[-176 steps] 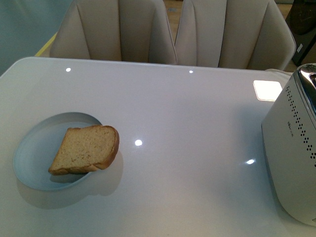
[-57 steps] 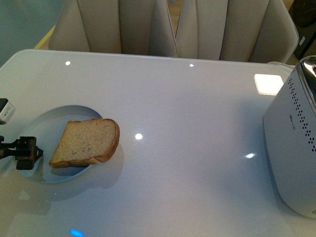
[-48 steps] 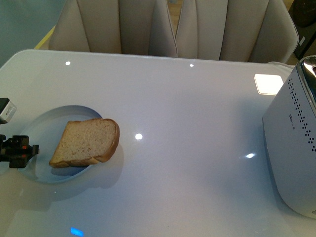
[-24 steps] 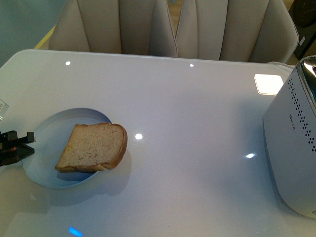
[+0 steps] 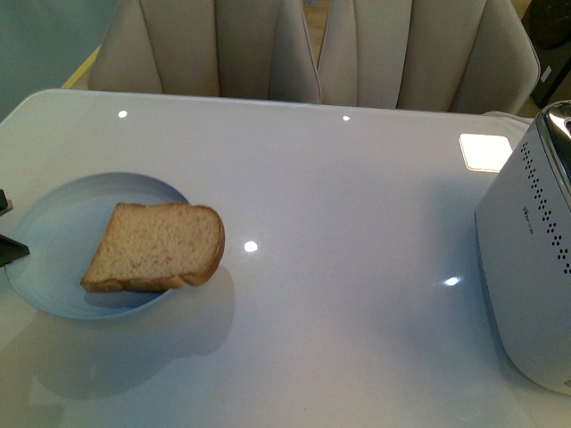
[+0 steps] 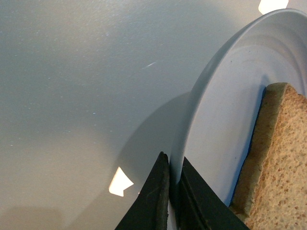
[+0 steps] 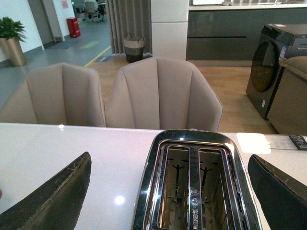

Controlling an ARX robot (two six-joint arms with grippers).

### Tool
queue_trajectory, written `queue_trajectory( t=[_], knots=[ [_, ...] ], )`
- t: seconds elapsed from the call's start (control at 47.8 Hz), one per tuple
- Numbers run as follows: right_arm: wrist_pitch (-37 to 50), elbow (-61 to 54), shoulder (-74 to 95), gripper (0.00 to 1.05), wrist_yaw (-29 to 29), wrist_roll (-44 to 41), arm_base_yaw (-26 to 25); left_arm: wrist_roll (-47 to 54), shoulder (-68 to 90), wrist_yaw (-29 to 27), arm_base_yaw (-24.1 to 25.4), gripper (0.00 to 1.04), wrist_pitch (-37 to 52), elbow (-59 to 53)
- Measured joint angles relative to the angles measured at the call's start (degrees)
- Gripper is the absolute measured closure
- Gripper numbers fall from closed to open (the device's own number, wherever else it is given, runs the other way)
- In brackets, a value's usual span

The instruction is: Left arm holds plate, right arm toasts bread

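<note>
At the left edge of the glossy white worktop (image 5: pixel 357 178): one round, shallow, pale bluish-white plate (image 5: pixel 49 223) with a low raised rim; a broad soft shadow lies on the worktop beneath and toward the near side of it.

On the plate: one flat slice of light-brown wholemeal bread (image 5: pixel 156 248), speckled crumb, darker crust; it lies flat, its rounded end overhanging the rim on the side toward the toaster; in the left wrist view the slice (image 6: pixel 276 167) sits close beside the pinched rim.

Left tool (image 6: pixel 173 162), black and angular: jaws pressed together on the plate's rim (image 6: pixel 211 81), one above and one below the edge; in the front view only its dark tip (image 5: pixel 12 250) shows at the frame's border.

Right tool (image 7: pixel 169 158), dark and worn: jaws spread wide, holding nothing, poised above the toaster.

White two-slot toaster (image 5: pixel 526 267) with chrome top and perforated side: at the right edge of the worktop, well apart from the plate; both slots (image 7: pixel 192 184) look vacant (wire guides visible inside).

Beyond the worktop: two beige upholstered chairs (image 5: pixel 214 45), side by side.
</note>
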Motion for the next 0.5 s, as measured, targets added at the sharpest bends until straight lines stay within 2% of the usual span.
queue_trajectory(
  t=[0.272, 0.397, 0.502],
  knots=[
    [0.0, 0.0, 0.0, 0.09, 0.0, 0.0, 0.0, -7.8, -8.2, 1.1, -3.7, 1.02, -3.3, -0.7],
    [0.0, 0.0, 0.0, 0.09, 0.0, 0.0, 0.0, -12.0, -13.2, 0.6, -8.3, 1.02, -5.9, -0.6],
    [0.0, 0.0, 0.0, 0.09, 0.0, 0.0, 0.0, -15.0, -16.3, -2.4, -12.8, 1.02, -9.3, 0.9]
  ],
)
